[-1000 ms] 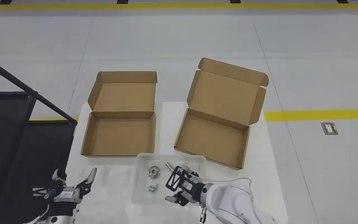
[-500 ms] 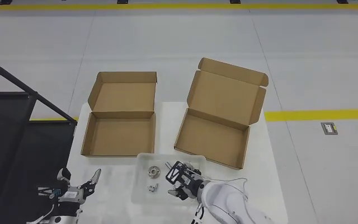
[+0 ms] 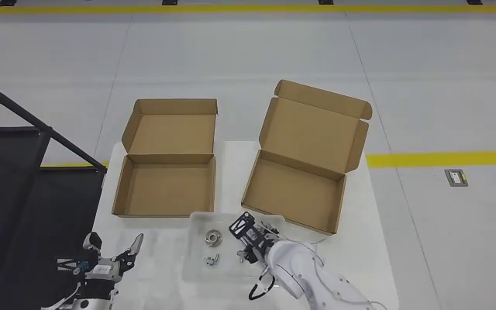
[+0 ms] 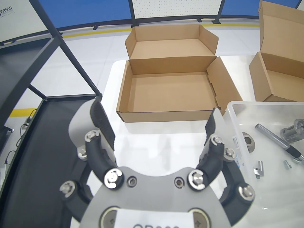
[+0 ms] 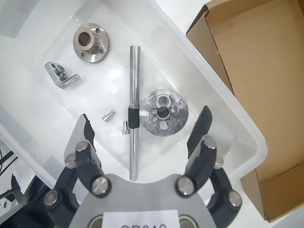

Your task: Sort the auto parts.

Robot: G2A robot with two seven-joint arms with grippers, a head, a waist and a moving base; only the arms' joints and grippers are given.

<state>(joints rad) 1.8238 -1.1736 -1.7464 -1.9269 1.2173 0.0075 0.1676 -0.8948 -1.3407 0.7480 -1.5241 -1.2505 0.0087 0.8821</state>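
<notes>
I'm hovering my right hand [image 5: 145,117], spread apart, over the rod [image 5: 134,77]; closing now risks catching the disc [image 5: 163,115] just beside it.

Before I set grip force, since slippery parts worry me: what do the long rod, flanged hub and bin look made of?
Long rod: likely polished steel, mirror-bright, with a black, maybe rubber, band. Flanged hub: brushed metal, duller sheen. Bin: translucent plastic, see-through walls.
</notes>
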